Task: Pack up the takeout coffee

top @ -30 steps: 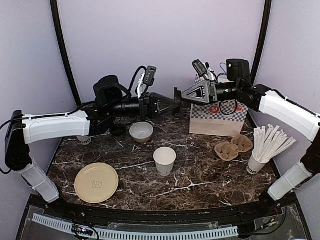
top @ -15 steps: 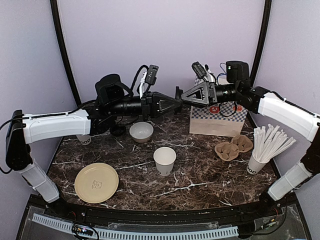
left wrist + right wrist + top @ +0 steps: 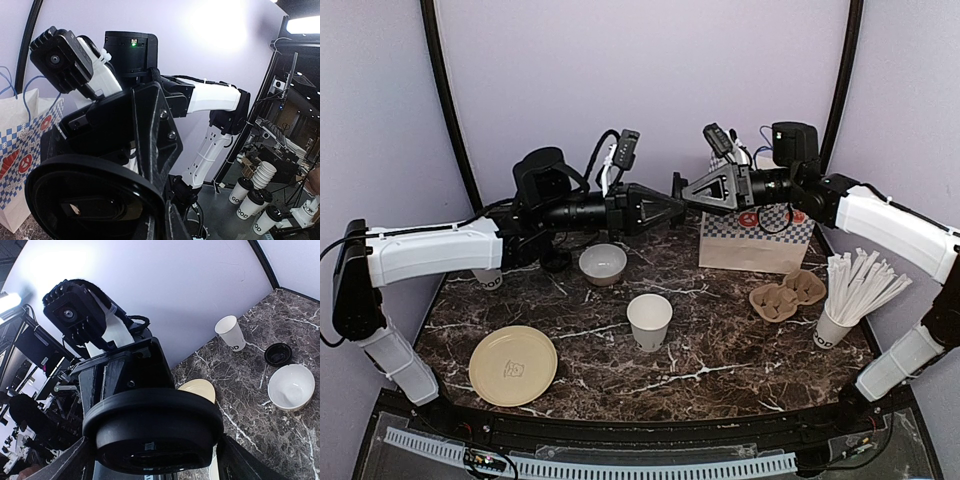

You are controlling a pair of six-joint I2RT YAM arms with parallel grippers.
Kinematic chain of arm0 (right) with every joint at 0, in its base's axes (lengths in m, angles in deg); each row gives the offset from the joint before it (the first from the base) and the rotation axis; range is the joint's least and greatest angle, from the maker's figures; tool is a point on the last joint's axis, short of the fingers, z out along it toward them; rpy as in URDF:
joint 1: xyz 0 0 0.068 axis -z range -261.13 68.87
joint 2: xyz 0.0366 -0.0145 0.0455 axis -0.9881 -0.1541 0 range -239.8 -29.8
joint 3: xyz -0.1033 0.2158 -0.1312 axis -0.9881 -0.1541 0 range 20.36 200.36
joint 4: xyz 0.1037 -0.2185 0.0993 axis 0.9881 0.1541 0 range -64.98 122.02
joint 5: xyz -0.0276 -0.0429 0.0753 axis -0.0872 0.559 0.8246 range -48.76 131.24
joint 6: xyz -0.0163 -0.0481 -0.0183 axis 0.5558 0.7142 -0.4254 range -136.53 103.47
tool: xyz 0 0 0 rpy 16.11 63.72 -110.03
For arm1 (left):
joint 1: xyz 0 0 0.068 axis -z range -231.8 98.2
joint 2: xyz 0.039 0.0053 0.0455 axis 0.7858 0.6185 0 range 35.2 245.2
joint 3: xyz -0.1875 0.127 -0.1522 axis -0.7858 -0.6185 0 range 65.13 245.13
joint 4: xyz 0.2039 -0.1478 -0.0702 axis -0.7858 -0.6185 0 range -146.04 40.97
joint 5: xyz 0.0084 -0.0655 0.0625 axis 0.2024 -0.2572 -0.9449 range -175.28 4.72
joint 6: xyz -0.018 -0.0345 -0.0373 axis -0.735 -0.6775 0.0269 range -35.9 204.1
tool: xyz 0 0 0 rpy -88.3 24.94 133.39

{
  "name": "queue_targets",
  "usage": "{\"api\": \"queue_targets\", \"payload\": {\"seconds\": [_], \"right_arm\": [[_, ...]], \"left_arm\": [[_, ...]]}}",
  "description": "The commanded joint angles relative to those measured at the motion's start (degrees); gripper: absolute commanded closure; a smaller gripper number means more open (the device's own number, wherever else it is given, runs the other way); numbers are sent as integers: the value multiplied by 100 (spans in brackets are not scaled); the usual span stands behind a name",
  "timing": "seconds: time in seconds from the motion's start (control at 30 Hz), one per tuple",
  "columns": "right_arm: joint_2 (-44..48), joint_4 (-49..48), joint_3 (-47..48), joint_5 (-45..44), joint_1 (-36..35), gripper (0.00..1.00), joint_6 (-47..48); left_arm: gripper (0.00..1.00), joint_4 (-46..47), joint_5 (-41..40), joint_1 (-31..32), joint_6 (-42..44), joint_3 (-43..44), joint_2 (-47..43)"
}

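Lid (image 3: 152, 427): round glossy black plastic, pinched in left tool (image 3: 675, 210) | right tool (image 3: 682, 192) spread around its rim

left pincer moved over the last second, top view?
Yes. The left pincer, shut on the black lid, has crept slightly right toward the paper bag, judged against the white bowl below it.
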Motion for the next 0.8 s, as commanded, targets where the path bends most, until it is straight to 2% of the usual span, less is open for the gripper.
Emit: {"api": "queue_targets", "payload": {"seconds": [0.0,0.13,0.37,0.4,0.47,0.5,0.57,0.67,0.73,0.77], "right_arm": [[96,-222,-88,-2,-77,15,-42],[72,-221,-107,-11,-80,16,-38],[78,-203,-64,-21,-70,28,65],[75,-124,-26,-58,-69,29,143],[41,227,112,-200,-60,30,456],[18,486,232,-286,-52,30,673],[-43,1123,529,-549,-34,31,1272],[-112,2088,942,-1094,-36,31,2383],[-139,2581,1091,-1399,-34,30,3007],[-175,2821,1200,-1495,-34,30,3330]], "left_arm": [[92,106,-25,47,111,192,-26],[92,119,-21,49,120,193,-27],[89,108,46,49,94,210,40],[87,73,32,48,103,210,38],[75,-76,-69,54,172,196,-4],[66,-189,-121,60,315,205,-41],[55,-743,-341,61,691,186,-239],[45,-1951,-1113,60,1287,17,-817],[41,-2720,-1946,55,1717,-174,-1153],[41,-3221,-2609,51,1780,-323,-1248]]}}
